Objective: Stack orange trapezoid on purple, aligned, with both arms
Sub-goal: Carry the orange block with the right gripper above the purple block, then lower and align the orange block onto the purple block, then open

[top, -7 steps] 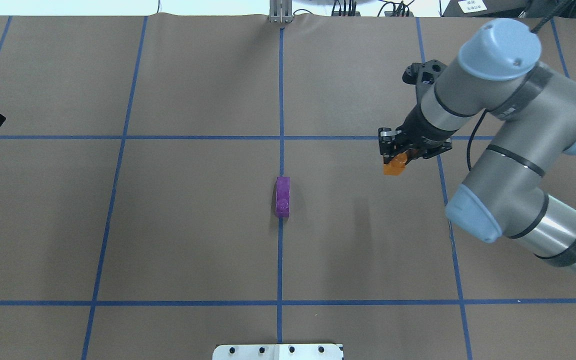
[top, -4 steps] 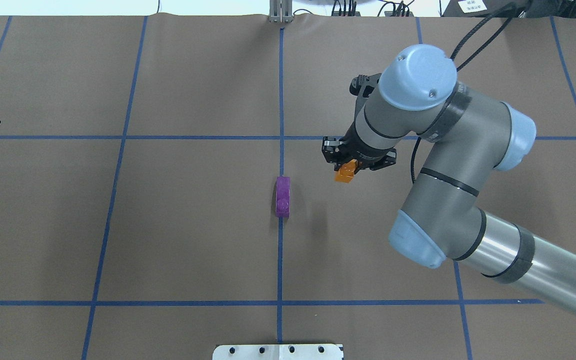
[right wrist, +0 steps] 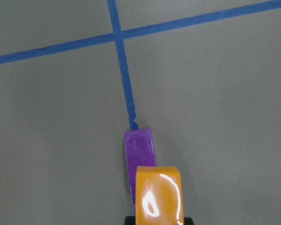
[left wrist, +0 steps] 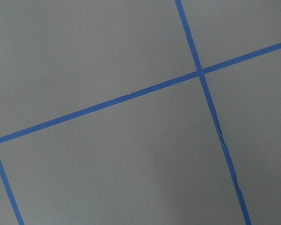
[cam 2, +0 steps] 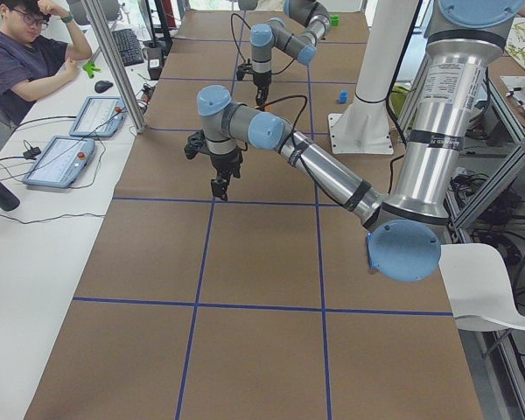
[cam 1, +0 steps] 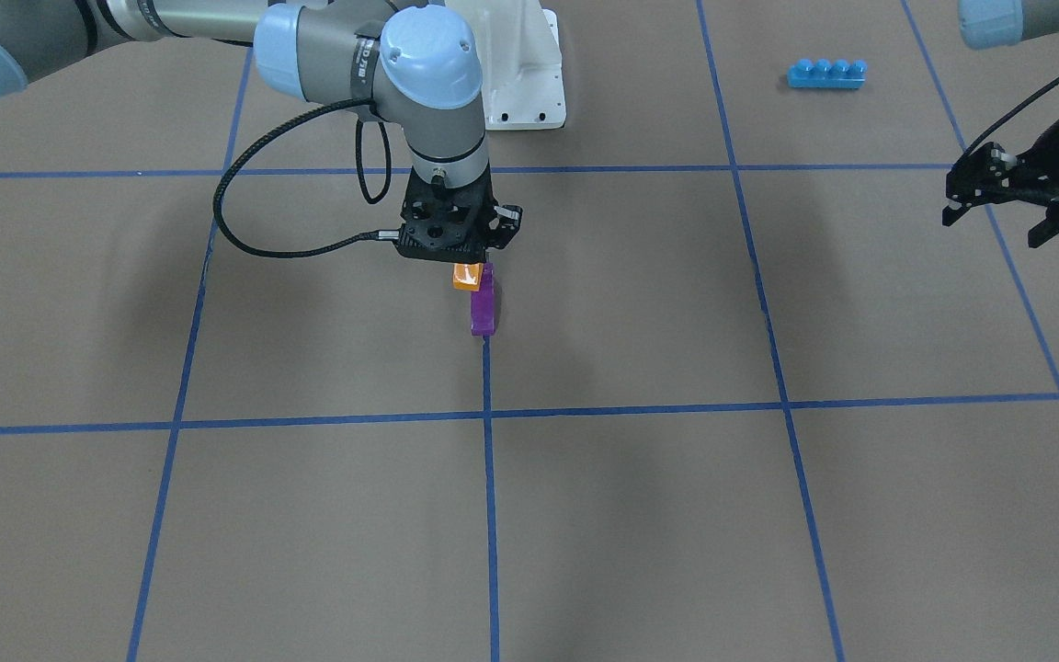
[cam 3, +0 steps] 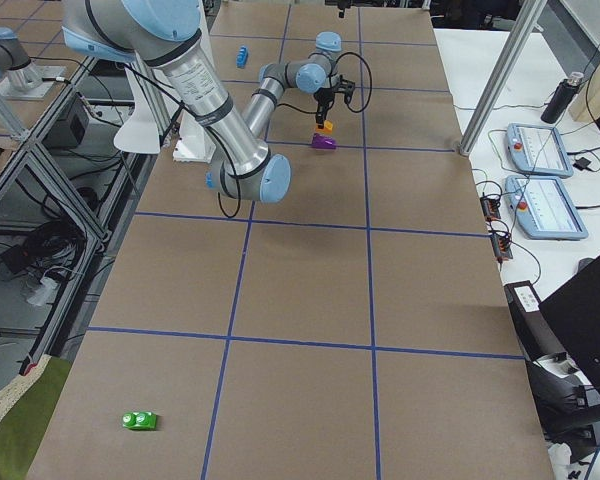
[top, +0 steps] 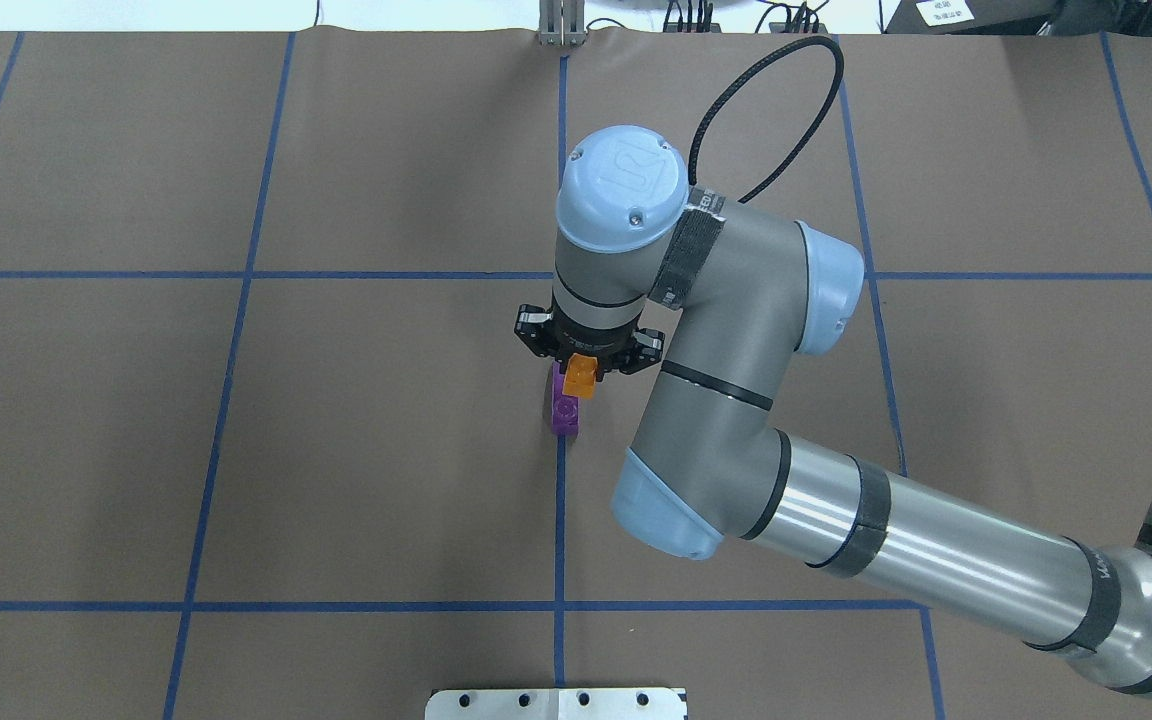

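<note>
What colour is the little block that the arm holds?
Glossy orange. The orange trapezoid shows best in the right wrist-mounted view.

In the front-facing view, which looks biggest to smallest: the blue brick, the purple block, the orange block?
Largest: blue brick and purple block, too alike to rank.
Smallest: orange block, only partly visible.

One each: orange trapezoid [top: 581, 377], purple [top: 565, 412], blue brick [cam 1: 825, 74], seemingly green block [cam 3: 139, 421].

The glossy orange trapezoid [top: 581, 378] hangs in the right pincer [top: 585, 368], off the table [top: 336, 450], at 1 o'clock over the purple [top: 565, 412], which lies flat, lengthwise 12 to 6.
</note>
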Robot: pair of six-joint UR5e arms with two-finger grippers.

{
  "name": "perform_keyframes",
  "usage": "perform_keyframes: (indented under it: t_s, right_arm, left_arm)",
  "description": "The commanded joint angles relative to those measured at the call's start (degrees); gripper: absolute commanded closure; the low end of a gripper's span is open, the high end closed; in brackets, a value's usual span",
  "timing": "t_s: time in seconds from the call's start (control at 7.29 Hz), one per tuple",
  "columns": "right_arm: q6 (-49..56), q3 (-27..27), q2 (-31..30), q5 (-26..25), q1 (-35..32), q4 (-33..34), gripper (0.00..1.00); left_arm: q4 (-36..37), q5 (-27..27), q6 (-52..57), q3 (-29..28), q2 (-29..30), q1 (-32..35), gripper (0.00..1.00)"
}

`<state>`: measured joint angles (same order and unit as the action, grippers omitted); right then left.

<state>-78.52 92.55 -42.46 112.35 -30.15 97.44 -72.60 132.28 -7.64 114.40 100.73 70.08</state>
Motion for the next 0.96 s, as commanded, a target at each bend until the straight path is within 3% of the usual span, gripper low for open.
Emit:
perform_keyframes:
  t_s: [0.0,0.27,0.55,0.82]
  right_arm:
    - [5.89,-0.44,-0.17,-0.12,0.44,0.12,1.00]
    - [11.01,-0.44,-0.78,-0.73,0.87,0.12,1.00]
    - [11.02,-1.05,-0.17,-4.14,3.32,0.03,1.00]
    - [11.02,-2.01,0.01,-4.42,3.60,0.03,1.00]
  left_arm:
    - [0.00,0.00,-0.09,0.03,0.00,-0.03,0.00]
    - [0.00,0.00,-0.09,0.03,0.08,-0.03,0.00]
    - [0.00,0.00,-0.09,-0.05,0.08,-0.03,0.00]
    - [0.00,0.00,-0.09,-0.05,0.08,-0.12,0.00]
